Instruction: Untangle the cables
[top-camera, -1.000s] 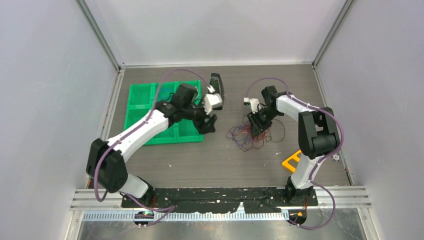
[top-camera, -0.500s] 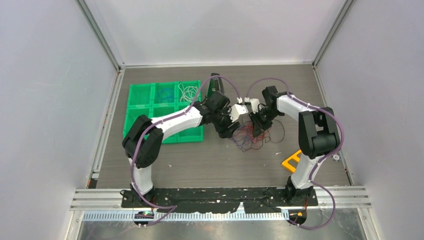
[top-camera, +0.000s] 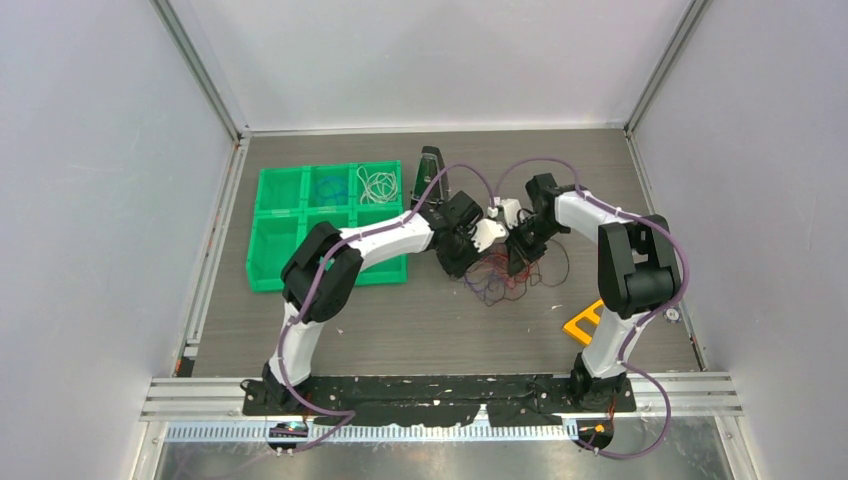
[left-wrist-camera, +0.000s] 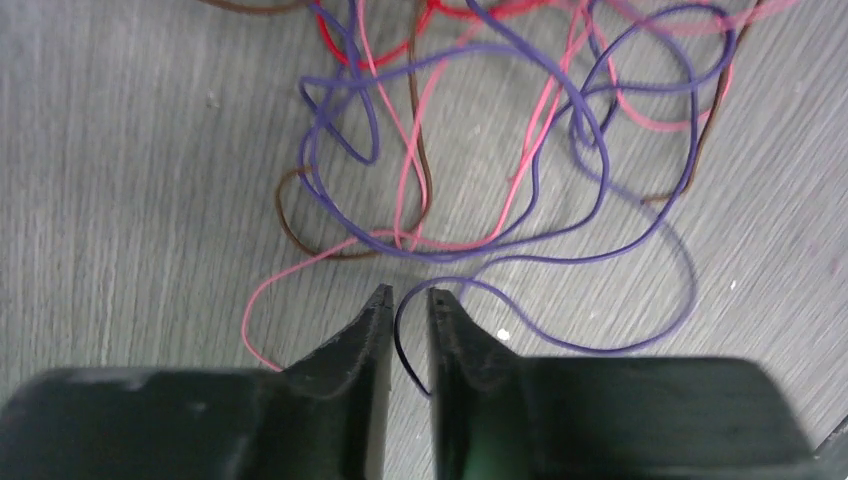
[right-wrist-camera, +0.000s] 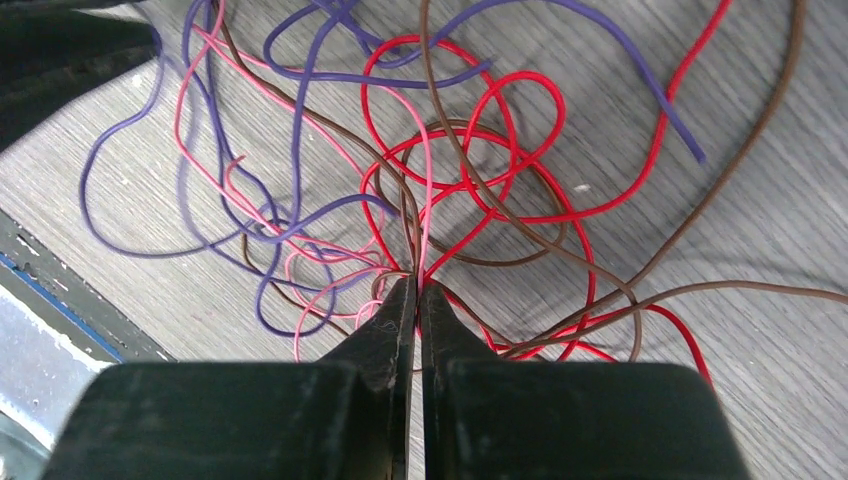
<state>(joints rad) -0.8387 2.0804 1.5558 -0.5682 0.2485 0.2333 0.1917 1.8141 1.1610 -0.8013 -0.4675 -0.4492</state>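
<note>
Seen from above, both arms reach to the middle of the table, their grippers close together over one loose tangle of cables (top-camera: 500, 275) lying flat on the grey wood-grain surface.

The tangle is made of thin purple, pink, red and brown wires, looped over and through one another.

Your left gripper (left-wrist-camera: 410, 295) sits low at the near edge of the tangle. Its fingers stand slightly apart, and a loop of the purple cable (left-wrist-camera: 398, 335) passes through the gap without being squeezed.

Your right gripper (right-wrist-camera: 418, 285) is at the heart of the knot. Its fingers are pressed almost together, and they appear to pinch the strands where pink, brown and red wires meet.

Well to the left sits a green compartment tray (top-camera: 258, 200). A coiled white cable (top-camera: 376, 185) lies in its far right compartment. What looks like a blue cable (top-camera: 327, 186) lies in the far middle one.

Judging by this, two cables seem sorted already. Four colours are left knotted, so most of the work is ahead, with the purple cable likely the next one to free.
</note>
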